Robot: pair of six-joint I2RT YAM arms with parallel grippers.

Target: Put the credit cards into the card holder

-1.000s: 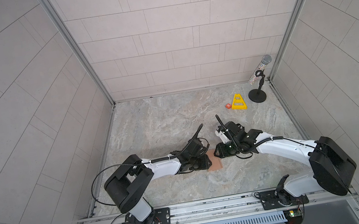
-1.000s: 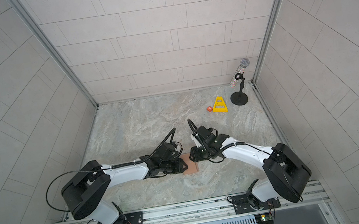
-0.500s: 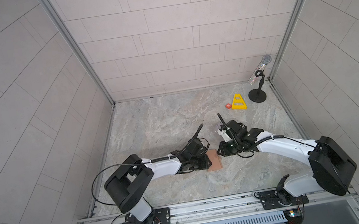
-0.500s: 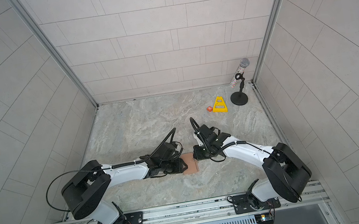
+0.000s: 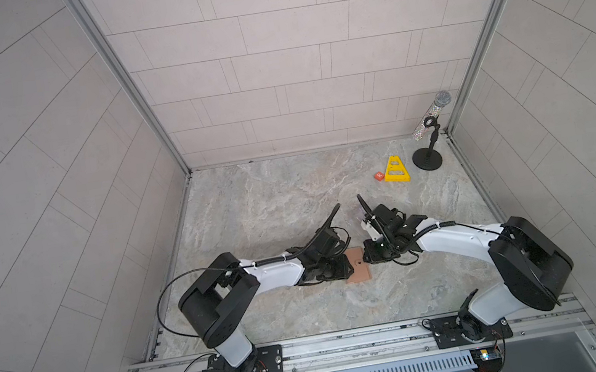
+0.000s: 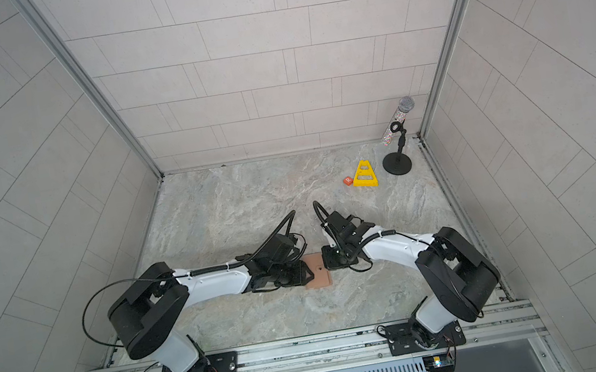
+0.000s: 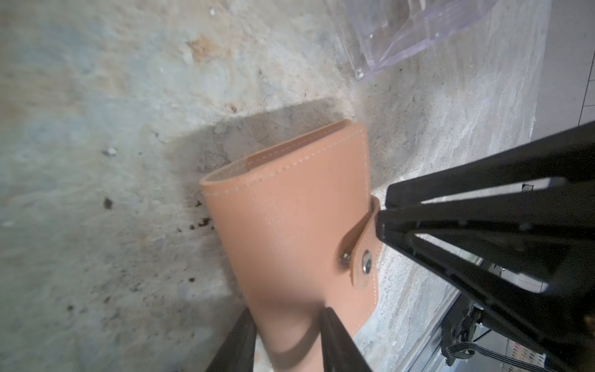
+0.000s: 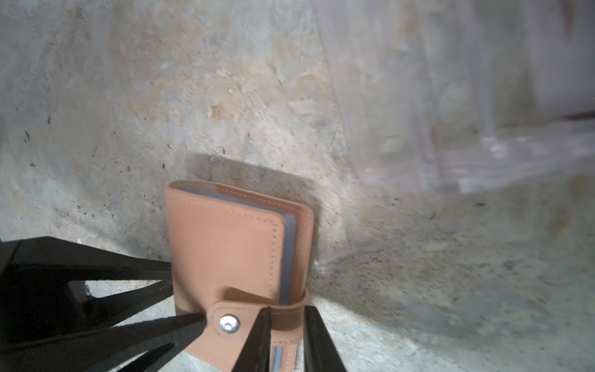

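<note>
Marble-look table (image 5: pixel 290 196), pale tiled walls on three sides. Card holder (image 5: pixel 359 270) (image 6: pixel 317 275) sits at lower centre in both top views, between the two arms. It's tan leather and closed, with bluish clear sleeves (image 8: pixel 288 257) showing at the open edge.

Left pincer (image 7: pixel 286 335): comes in from the left of the top views. Its fingers (image 7: pixel 238 348) straddle the holder's spine end and press its sides, so it's clamped on the card holder.

Right pincer (image 8: pixel 285 328): comes in from the right, at the opposite edge. Its black fingers (image 8: pixel 318 344) stand narrowly apart, either side of the snap tab (image 8: pixel 238 310) strap. Can't tell whether they actually pinch the strap or just bracket it. The tab's silver button is visible, but I can't tell if it's fastened.

Clear acrylic stand (image 7: pixel 412 38): upper right of the left wrist view, near the holder but apart from it.

Upper right of the table, well apart from the arms:
- yellow triangular piece (image 5: pixel 396 170)
- small orange block (image 5: pixel 379 176) just beside it
- microphone (image 5: pixel 436 106) on a black round-base stand
</note>
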